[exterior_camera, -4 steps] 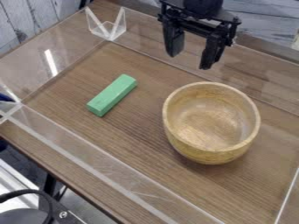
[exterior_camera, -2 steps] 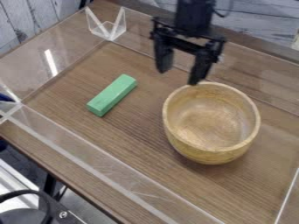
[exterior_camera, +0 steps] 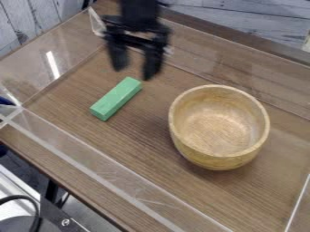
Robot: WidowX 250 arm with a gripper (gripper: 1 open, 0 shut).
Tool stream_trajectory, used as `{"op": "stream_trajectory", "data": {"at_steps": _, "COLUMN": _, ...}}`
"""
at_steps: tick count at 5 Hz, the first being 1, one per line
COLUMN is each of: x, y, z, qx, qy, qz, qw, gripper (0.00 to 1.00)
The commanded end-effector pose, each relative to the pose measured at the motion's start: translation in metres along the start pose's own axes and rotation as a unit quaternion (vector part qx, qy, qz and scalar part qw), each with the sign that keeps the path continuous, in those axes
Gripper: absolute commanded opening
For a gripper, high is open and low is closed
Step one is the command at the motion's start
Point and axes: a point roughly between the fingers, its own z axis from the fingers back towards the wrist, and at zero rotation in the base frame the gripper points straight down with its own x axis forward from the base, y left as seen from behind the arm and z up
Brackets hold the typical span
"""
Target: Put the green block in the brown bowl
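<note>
Camera view, single angle from above and to the side. Hand (exterior_camera: 134, 62) hangs pointing down over the upper left part of the worktop (exterior_camera: 145, 149), its two dark fingers (exterior_camera: 118, 56) spread well apart with nothing between them — empty.

Green block (exterior_camera: 116, 98) lies flat on the wood-grain worktop, just below the fingertips in the picture and slightly left of them. Its long side runs diagonally, upper right to lower left. Can't tell whether the fingertips are above the block's top end or a bit behind it; no contact visible.

Brown bowl (exterior_camera: 219, 126) sits upright to the right of the block, well apart from it, nothing inside. Thick rim, grain visible on the inner wall.

Clear plastic walls (exterior_camera: 72, 186) fence in the worktop on all sides — a small clear bracket (exterior_camera: 109, 27) stands at the far left corner behind the hand.
</note>
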Motion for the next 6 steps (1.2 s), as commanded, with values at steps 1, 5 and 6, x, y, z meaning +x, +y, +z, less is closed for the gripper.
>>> {"op": "stream_trajectory", "data": {"at_steps": 1, "x": -0.009, "y": 0.025, "z": 0.015, "qx": -0.005, "qy": -0.049, "qz": -0.002, "qw": 0.9988, "gripper": 1.0}}
{"op": "stream_trajectory", "data": {"at_steps": 5, "x": 0.013, "y": 0.047, "z": -0.012, "qx": 0.047, "qy": -0.032, "qz": -0.026, "qw": 0.998, "gripper": 1.0}}
{"op": "stream_trajectory", "data": {"at_steps": 6, "x": 0.014, "y": 0.036, "z": -0.022, "qx": 0.065, "qy": -0.023, "qz": -0.023, "qw": 0.9973, "gripper": 1.0}}
